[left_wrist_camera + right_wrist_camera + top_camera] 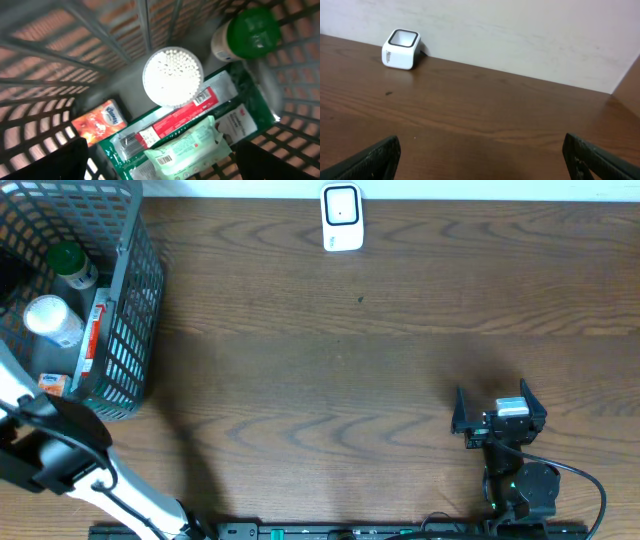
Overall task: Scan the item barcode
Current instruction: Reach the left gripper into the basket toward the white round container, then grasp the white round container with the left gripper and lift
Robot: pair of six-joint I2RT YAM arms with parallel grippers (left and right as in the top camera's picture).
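Observation:
In the left wrist view I look down into a grey wire basket (pixel 45 55) holding several items. A pale green wipes pack (pixel 187 150) lies on top with a small barcode (pixel 164 160) facing up. Under it is a green pack with a red label (pixel 175 120). An orange tissue pack (pixel 98 121), a round tub of white cotton swabs and a green-capped bottle (pixel 250 32) are beside them. My left gripper (pixel 160 167) hangs open above the wipes pack, holding nothing. The white scanner (pixel 341 218) stands at the table's far edge. My right gripper (pixel 498 415) rests open near the front right.
The basket (pixel 130 300) fills the table's far left corner, its wire walls rising around the items. My left arm (pixel 60 445) reaches up from the front left toward it. A pale wall (pixel 520 35) runs behind the scanner (pixel 401 48).

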